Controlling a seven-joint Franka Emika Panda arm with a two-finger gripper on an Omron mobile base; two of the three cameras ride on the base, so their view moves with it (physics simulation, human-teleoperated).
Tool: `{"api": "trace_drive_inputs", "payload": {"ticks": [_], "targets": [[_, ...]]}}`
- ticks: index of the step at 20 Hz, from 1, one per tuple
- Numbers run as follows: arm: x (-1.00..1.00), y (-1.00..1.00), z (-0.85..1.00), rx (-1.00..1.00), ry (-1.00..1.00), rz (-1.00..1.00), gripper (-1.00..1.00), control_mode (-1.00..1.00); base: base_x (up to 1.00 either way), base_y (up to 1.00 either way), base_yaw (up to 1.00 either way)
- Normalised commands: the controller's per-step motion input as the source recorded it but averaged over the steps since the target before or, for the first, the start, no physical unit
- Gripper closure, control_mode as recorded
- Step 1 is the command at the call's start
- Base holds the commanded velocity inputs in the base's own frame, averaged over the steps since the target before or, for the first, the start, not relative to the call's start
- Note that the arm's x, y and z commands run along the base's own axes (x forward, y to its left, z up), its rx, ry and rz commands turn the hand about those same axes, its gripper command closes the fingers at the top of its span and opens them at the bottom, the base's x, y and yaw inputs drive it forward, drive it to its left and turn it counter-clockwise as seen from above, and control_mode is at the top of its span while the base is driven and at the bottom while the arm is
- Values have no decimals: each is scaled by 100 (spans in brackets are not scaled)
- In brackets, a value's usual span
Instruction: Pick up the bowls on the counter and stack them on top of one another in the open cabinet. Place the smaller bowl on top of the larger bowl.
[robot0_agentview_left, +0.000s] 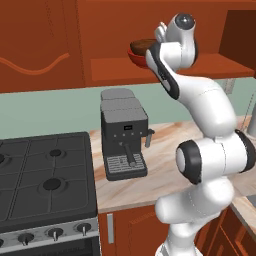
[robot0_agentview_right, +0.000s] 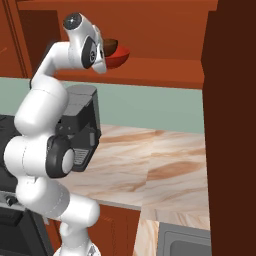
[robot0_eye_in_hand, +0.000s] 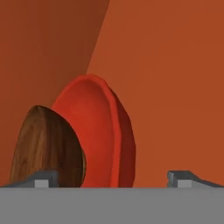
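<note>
On the shelf of the open cabinet (robot0_agentview_left: 200, 67) the larger bowl (robot0_agentview_left: 136, 58), glossy red, stands with the smaller bowl (robot0_agentview_left: 142, 45), dark brown wood, resting inside it. From the right side, the same red bowl (robot0_agentview_right: 119, 57) carries the brown bowl (robot0_agentview_right: 111, 45). The arm reaches up to the shelf, its hand right at the stack. The hand view is rolled, so the red bowl (robot0_eye_in_hand: 105, 131) and brown bowl (robot0_eye_in_hand: 43, 144) appear on edge. My gripper (robot0_eye_in_hand: 113, 178) is open, its fingers wide apart, and the brown bowl's rim is near the left fingertip (robot0_eye_in_hand: 41, 179). Nothing is held.
A dark coffee machine (robot0_agentview_left: 123, 137) stands on the counter (robot0_agentview_left: 165, 150) under the shelf. The black gas stove (robot0_agentview_left: 45, 175) lies to its left. A closed cabinet door with a wavy line (robot0_agentview_left: 35, 45) hangs at the upper left. A tall wooden side panel (robot0_agentview_right: 230, 125) and a sink corner (robot0_agentview_right: 190, 240) are at the right.
</note>
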Motion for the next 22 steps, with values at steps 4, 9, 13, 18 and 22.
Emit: {"api": "trace_drive_inputs", "payload": {"ticks": [4,9,13,18,22], "targets": [[-21,0,17,0,-14,0,-100,-100,0,0,0],[-23,0,23,0,-7,0,-100,-100,0,0,0],[-32,0,20,0,-1,-2,-100,-100,0,0,0],[-47,0,15,0,0,-5,-100,-100,0,0,0],[-58,0,2,0,0,-5,-100,-100,0,0,0]]}}
